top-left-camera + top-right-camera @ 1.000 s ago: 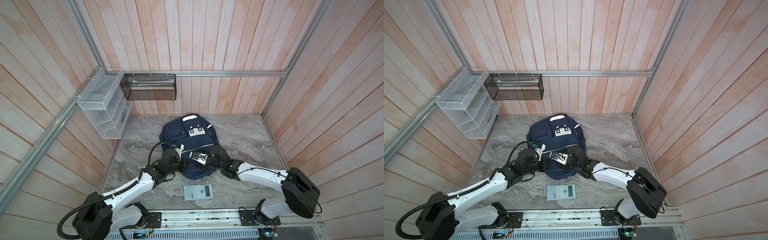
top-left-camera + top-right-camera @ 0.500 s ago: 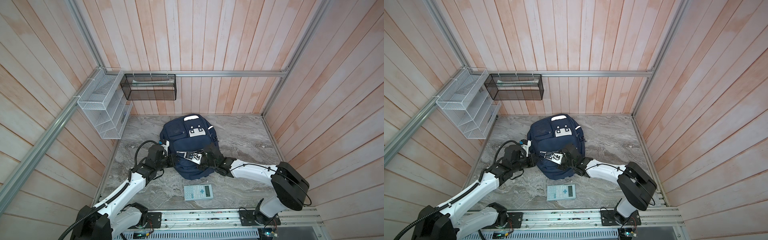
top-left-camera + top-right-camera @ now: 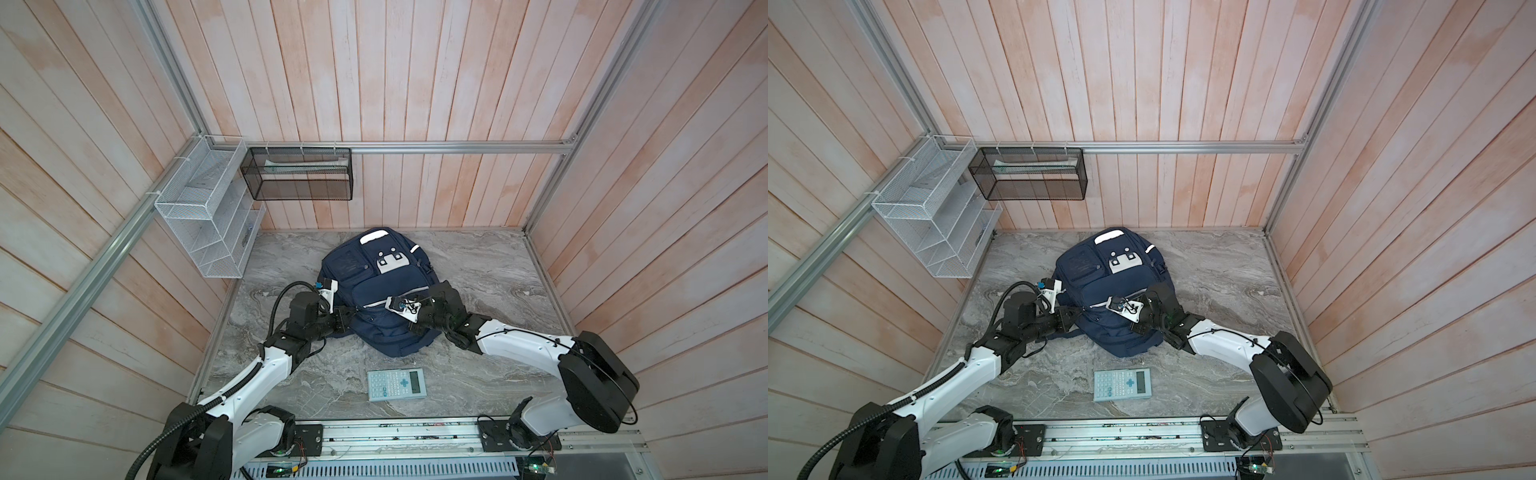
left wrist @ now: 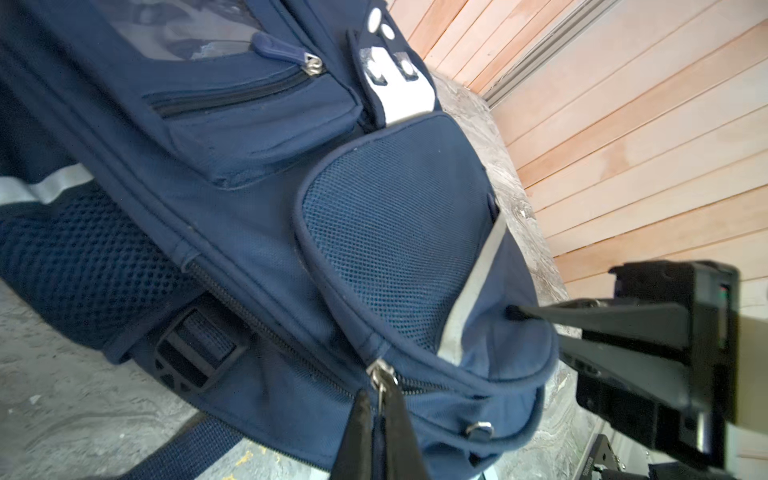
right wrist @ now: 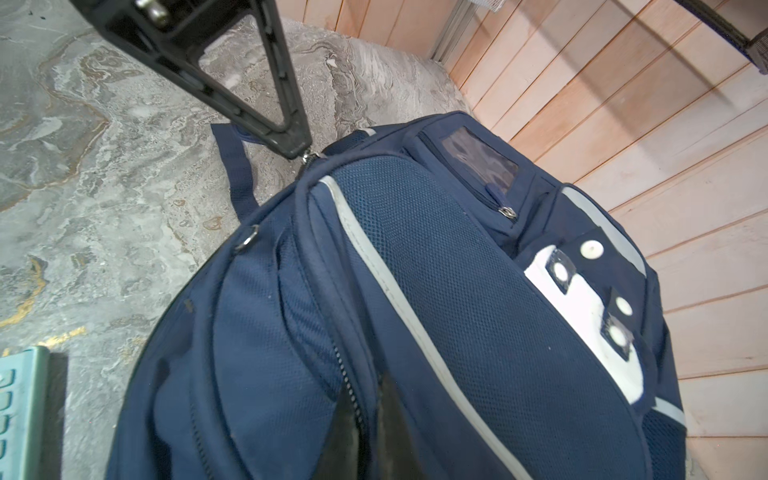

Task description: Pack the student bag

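Right pincer (image 5: 368, 399) now pinching student bag (image 3: 386, 286) (was open).

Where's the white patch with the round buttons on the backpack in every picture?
In a top view: the white patch sits on the far half of the student bag, about the middle of the picture.
In a top view: same spot, slightly left of the middle.
Left wrist view: near the top, middle.
Right wrist view: right side, past halfway down.
Shared landmark: the marble table under the bag.
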You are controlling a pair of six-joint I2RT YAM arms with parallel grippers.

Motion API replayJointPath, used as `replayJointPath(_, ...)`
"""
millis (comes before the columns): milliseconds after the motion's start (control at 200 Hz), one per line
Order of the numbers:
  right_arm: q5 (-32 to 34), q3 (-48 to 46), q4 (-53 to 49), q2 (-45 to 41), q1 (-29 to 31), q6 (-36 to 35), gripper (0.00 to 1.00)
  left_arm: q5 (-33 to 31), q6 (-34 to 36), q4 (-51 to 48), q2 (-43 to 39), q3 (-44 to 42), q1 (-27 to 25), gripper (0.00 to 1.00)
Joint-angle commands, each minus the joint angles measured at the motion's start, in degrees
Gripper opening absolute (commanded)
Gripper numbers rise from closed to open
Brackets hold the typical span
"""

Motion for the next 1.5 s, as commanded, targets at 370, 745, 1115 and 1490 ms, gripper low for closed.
replayJointPath(370,12.08,-8.76,8.85,-5.02,-10.12,-1.47,0.02,-16.5,1.38,-13.46,-4.95,-1.52,4.59,0.0)
replayJointPath(745,16.59,-5.61,4.36,-7.5,-1.01,4.03,0.14,-4.32,0.3,-5.74,-4.88,0.16,-0.9,0.0)
replayJointPath(1115,24.14,2.25,6.12,2.58,-8.51,5.01,0.07,-9.73,-8.71,2.01,0.69,0.89,-15.86,0.0)
replayJointPath(1490,29.47,9.84,-1.13,5.83,-9.2,11.95,0.22,-19.57,-8.45,2.59,12.19,8.18,-17.48,0.04)
